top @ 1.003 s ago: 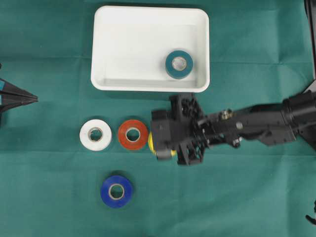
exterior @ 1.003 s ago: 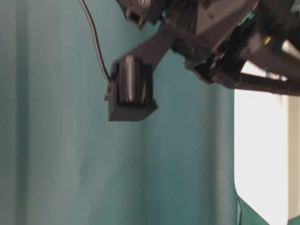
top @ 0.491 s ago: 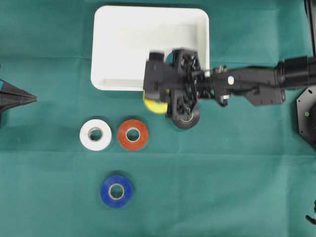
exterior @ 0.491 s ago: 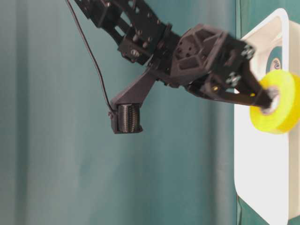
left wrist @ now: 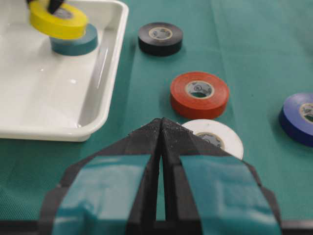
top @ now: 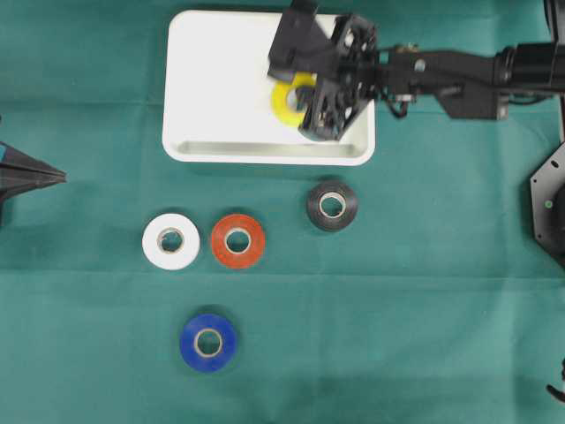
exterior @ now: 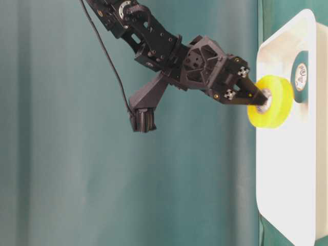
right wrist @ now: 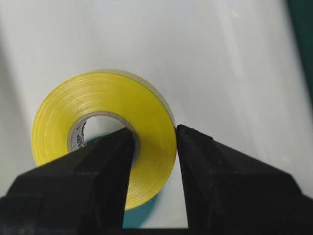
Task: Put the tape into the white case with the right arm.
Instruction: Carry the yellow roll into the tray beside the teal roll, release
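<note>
Yellow tape (right wrist: 105,132), pinched through one wall by my right gripper (right wrist: 154,147), hangs above the white case (top: 221,97) near its right edge; core print unreadable. Left gripper (left wrist: 161,142) closed, empty.

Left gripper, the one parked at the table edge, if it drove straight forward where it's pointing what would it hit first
Most likely the white tape roll, which lies just past the tips of the shut left gripper, a little right of centre. The red roll sits behind it.
</note>
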Tool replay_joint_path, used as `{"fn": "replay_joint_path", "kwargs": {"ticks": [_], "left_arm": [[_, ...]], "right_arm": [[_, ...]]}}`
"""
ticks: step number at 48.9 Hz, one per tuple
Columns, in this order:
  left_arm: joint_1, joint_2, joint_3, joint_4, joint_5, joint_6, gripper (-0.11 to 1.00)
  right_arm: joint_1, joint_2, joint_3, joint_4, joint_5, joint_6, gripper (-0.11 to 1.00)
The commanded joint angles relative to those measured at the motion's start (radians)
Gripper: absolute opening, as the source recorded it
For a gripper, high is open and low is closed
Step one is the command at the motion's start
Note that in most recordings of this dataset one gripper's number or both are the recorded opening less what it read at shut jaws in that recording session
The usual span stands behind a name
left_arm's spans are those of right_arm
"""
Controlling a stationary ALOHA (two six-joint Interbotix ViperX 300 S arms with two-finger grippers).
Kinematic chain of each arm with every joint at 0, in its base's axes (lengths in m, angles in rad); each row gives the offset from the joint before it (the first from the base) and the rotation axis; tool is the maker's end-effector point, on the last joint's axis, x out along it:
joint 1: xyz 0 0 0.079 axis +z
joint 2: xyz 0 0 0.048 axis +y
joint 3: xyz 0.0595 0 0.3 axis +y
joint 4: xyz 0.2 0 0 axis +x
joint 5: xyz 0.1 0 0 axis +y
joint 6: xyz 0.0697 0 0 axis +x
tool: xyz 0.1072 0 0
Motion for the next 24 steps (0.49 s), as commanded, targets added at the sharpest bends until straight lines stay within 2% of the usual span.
{"fn": "replay_joint_path", "kwargs": {"ticks": [1,15,24], "left_arm": [[0.002,0.006,-0.015,-0.002,-0.005,0.000,0.00],[0.002,0.006,-0.014,-0.002,-0.005,0.000,0.00],[0.002,0.006,-0.014,-0.002,-0.005,0.000,0.00]], "right_arm": [[-0.032,-0.035,-0.014,-0.005,-0.006,-0.002,0.01],[-0.114,-0.035,0.012,-0.005,-0.025,-0.009,0.01],[-0.132,-0.035,0.029,-0.006,-0.028,-0.009,0.01]]}}
